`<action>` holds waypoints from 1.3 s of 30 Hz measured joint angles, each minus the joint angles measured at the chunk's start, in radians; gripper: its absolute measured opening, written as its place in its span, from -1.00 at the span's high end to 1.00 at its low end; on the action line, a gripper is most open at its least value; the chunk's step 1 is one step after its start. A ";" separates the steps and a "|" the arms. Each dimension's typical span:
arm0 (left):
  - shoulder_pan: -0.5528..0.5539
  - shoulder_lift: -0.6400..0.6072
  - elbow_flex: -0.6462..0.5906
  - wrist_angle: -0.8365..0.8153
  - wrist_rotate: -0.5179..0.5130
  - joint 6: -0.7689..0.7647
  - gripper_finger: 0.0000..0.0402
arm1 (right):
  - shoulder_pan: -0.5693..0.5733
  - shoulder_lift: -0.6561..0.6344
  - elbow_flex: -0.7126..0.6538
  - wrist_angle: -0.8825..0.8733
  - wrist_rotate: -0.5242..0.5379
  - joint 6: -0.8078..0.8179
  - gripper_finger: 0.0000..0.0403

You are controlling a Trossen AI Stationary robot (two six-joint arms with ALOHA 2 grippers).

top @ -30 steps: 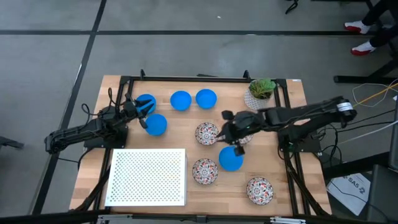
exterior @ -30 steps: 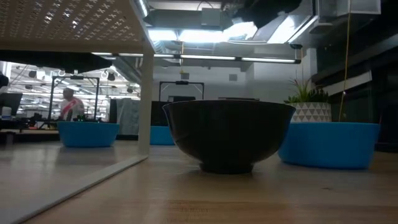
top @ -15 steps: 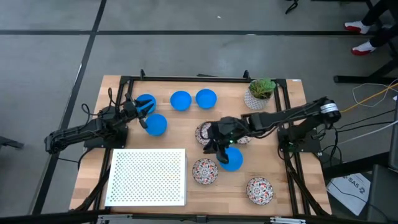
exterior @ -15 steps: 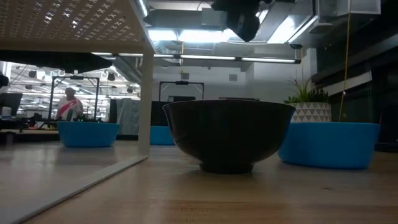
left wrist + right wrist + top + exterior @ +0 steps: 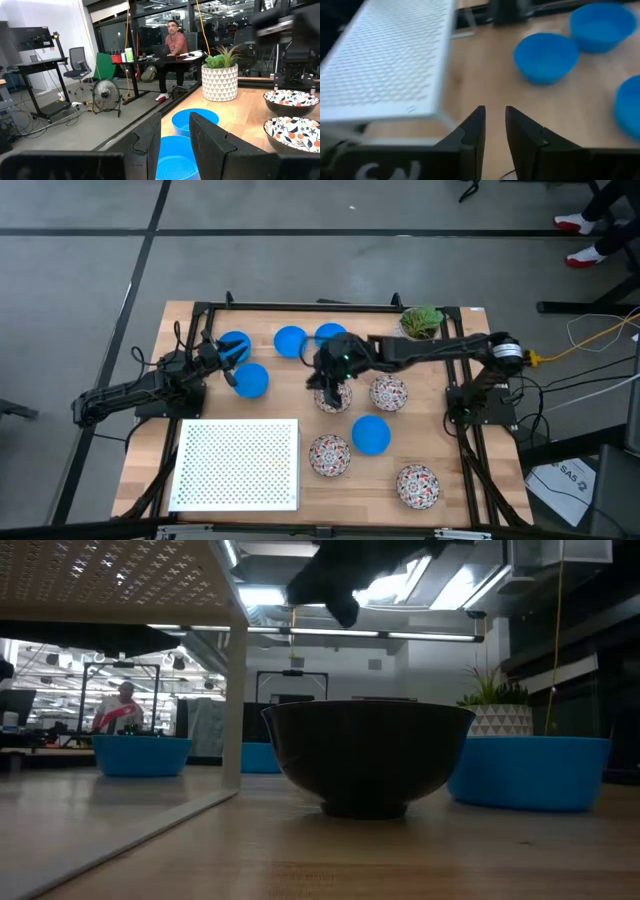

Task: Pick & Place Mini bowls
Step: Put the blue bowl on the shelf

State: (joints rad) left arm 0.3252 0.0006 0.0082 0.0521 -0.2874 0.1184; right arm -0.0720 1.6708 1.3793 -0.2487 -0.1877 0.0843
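High view: the right tool (image 5: 330,392) reaches across the wooden bench (image 5: 470,480) and hangs above a white bowl with red-and-blue floral pattern (image 5: 333,398). A second patterned bowl (image 5: 388,392) sits just beside the tool, toward the right arm's base. A plain bright blue bowl (image 5: 371,434) lies nearer the front edge, with two more patterned bowls (image 5: 329,455) (image 5: 417,485) further that way. Beyond the tool are two blue bowls (image 5: 291,341) (image 5: 331,334). The left tool (image 5: 228,360) waits between two other blue bowls (image 5: 236,343) (image 5: 251,379). A white perforated panel (image 5: 238,464) lies at the front left.

Low view: the right tool (image 5: 345,612) hangs above a dark-looking bowl (image 5: 367,755).

Left wrist view: the left tool's fingers (image 5: 207,140) stand slightly apart, empty, over a blue bowl (image 5: 175,160).

Right wrist view: the right tool's fingers (image 5: 476,127) stand a narrow gap apart, holding nothing.
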 joint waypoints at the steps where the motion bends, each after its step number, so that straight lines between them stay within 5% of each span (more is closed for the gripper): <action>1: 0.000 0.000 0.000 0.000 0.000 0.000 0.51 | -0.012 0.012 0.005 0.016 0.018 -0.014 0.62; 6: 0.000 0.000 0.000 0.000 0.000 0.000 0.51 | -0.052 0.052 0.008 0.033 0.112 -0.040 0.62; 17: 0.000 0.000 0.000 0.000 0.000 0.000 0.51 | -0.076 0.040 0.008 -0.169 0.116 -0.040 0.59; 31: 0.000 0.000 0.000 0.000 0.000 0.000 0.51 | -0.080 0.042 0.007 -0.254 0.265 -0.047 -0.04; 39: 0.000 0.000 0.000 0.000 0.000 0.000 0.51 | -0.089 0.102 0.006 -0.274 0.308 -0.069 -0.13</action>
State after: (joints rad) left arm 0.3255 0.0006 0.0082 0.0521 -0.2871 0.1184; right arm -0.1612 1.7728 1.3853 -0.5224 0.1200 0.0149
